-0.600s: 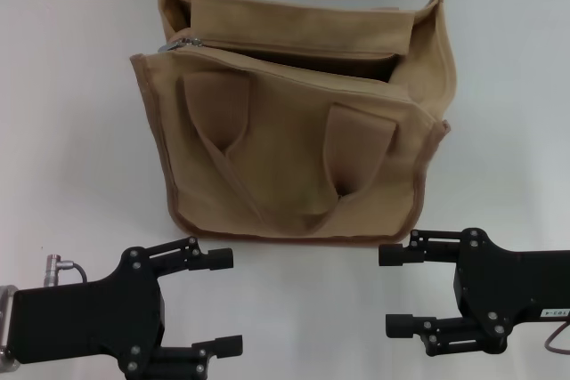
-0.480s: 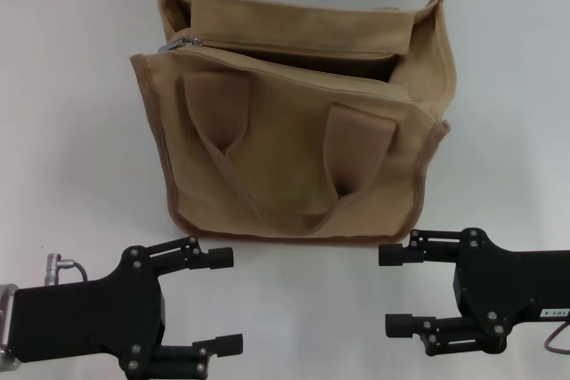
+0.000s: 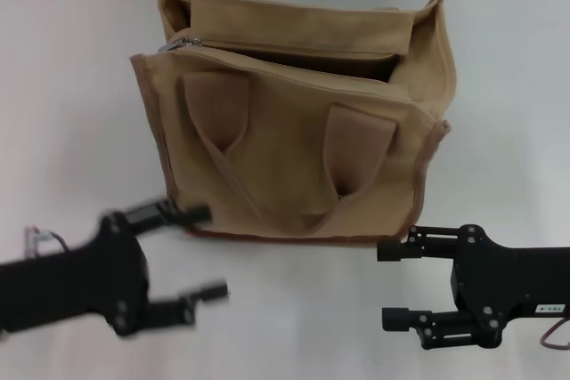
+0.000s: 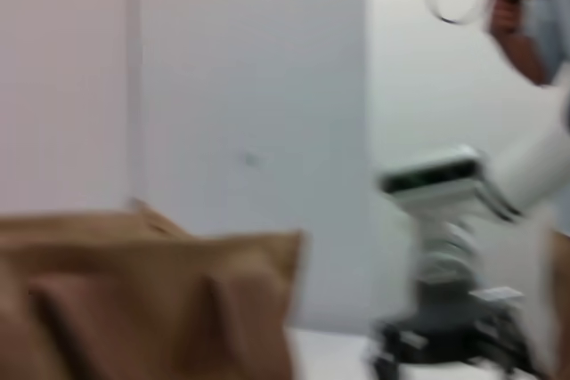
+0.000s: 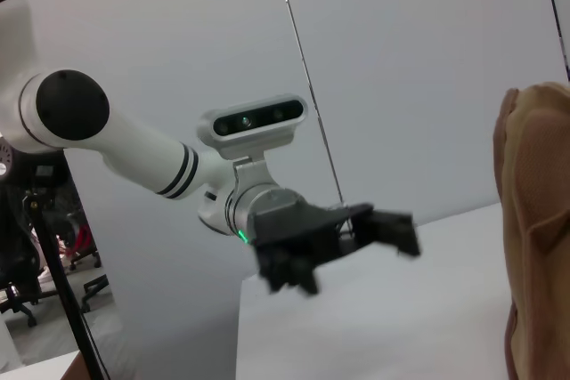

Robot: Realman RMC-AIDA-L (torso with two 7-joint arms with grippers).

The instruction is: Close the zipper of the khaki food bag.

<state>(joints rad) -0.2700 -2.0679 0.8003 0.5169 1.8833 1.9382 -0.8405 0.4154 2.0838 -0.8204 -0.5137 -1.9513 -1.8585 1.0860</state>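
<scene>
On the white table (image 3: 71,113), toward 12 o'clock in the head view, stands the khaki food bag (image 3: 294,166), a boxy shape of matte canvas with darker piping and two wide flat handles. Its zipper (image 3: 267,52) is unclosed along the top; the small silver pull (image 3: 171,44) sits at the 10 o'clock corner. At 7 o'clock the left gripper (image 3: 198,251) is spread wide and empty, one finger near the bag's lower edge. At 5 o'clock the right gripper (image 3: 390,284) is spread too, holding nothing.
</scene>
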